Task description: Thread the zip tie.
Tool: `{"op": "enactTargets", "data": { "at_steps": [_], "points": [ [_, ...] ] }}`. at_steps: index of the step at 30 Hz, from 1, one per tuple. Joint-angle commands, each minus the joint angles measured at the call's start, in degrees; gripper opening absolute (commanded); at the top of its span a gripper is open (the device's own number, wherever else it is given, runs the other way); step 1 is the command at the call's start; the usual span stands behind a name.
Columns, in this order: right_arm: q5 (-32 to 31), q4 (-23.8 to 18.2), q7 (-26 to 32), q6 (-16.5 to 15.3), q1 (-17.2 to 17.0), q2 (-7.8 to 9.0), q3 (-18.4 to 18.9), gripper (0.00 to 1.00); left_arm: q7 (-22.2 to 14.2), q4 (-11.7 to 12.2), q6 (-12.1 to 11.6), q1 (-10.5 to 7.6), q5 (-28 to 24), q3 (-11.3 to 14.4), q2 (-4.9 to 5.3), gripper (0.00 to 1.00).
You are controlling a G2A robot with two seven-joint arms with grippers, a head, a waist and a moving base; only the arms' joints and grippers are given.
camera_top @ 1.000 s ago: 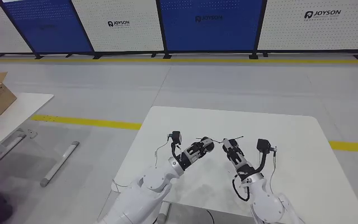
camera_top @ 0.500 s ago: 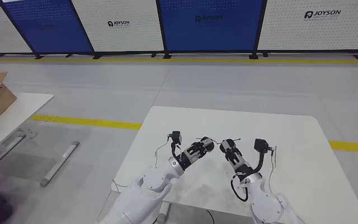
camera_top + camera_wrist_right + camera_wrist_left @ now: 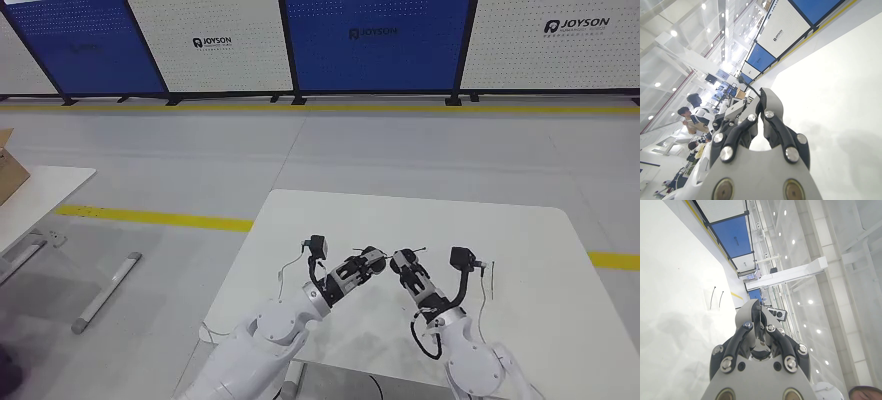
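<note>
Over the near half of the white table [image 3: 500, 225], both grippers hang close together, tips almost meeting. My left gripper [image 3: 371, 257] [image 3: 758, 308] is shut on a thin black zip tie strap [image 3: 759, 318] that runs between its fingers. My right gripper [image 3: 398, 261] [image 3: 761, 96] is shut on a black zip tie [image 3: 748, 86]; its square head [image 3: 741, 79] sticks out past the fingertips. A short dark end [image 3: 422, 247] pokes out beside the right gripper in the top view. Whether both hold one tie or two, I cannot tell.
Two spare black zip ties [image 3: 712, 297] [image 3: 721, 299] lie side by side on the table to the right of the right arm, with one showing as a thin line [image 3: 491, 278] in the top view. A second white table [image 3: 40, 195] stands far left.
My right gripper has shifted a little to the left, closing the gap to the left gripper. The left arm has hardly moved.
</note>
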Motion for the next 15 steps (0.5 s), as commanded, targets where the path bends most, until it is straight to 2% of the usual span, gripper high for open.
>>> {"op": "enactTargets", "data": {
  "at_steps": [1,8,15],
  "points": [
    [0.1,0.1,0.2,-0.1,0.0,0.0,0.0,0.0,-0.2,-0.1,-0.1,0.1,0.0,0.1,-0.02,0.0],
    [0.3,-0.1,0.6,-0.5,-0.3,0.07,0.5,0.0,0.1,-0.2,-0.2,0.34,0.1,0.0,-0.08,0.0],
    [0.0,-0.6,0.7,-0.5,-0.7,0.15,0.9,0.0,2.0,-0.2,0.3,0.35,0.5,-0.1,-0.23,0.0]
  ]
}}
